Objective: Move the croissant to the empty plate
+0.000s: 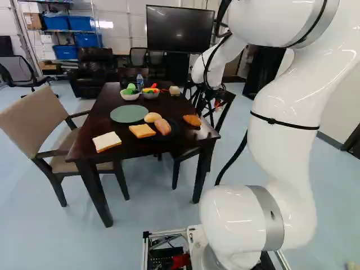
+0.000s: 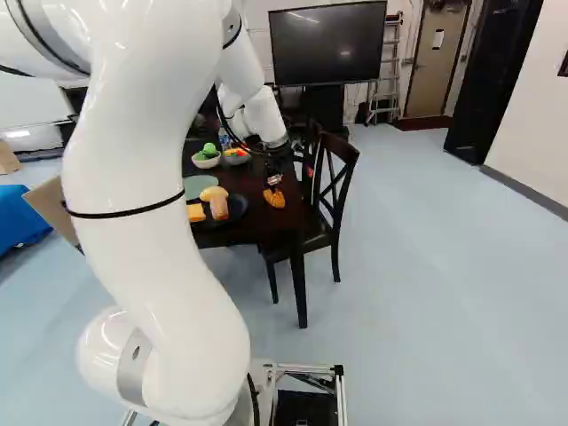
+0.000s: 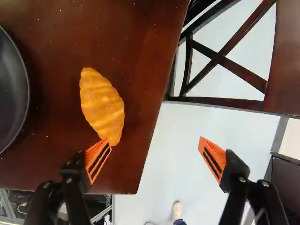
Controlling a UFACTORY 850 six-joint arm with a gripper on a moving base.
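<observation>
- The croissant lay on the desk, near its corner, between the black plate and the side edge beside the wooden chair.
- The fingers were at this same corner, at the end of the white arm.
- In the wrist view, the fingers stood wide apart and had hold of nothing. One tip was seen over the near end of the croissant; whether it touched, I cannot tell. The other finger was beyond the desk edge, above the floor.
- Most of the croissant lay ahead of the first finger, and was not in the gap between the two.
- The green plate was empty, and it was on the desk farther from the robot than the black plate.
- The black plate carried a long bread roll. A round bun was near it, just beside the green plate.
- A yellowish bread slice was beside the black plate, and a paler slice lay near the desk's front edge.
- Behind the green plate stood two bowls with colourful food, a white one and a grey one.
</observation>
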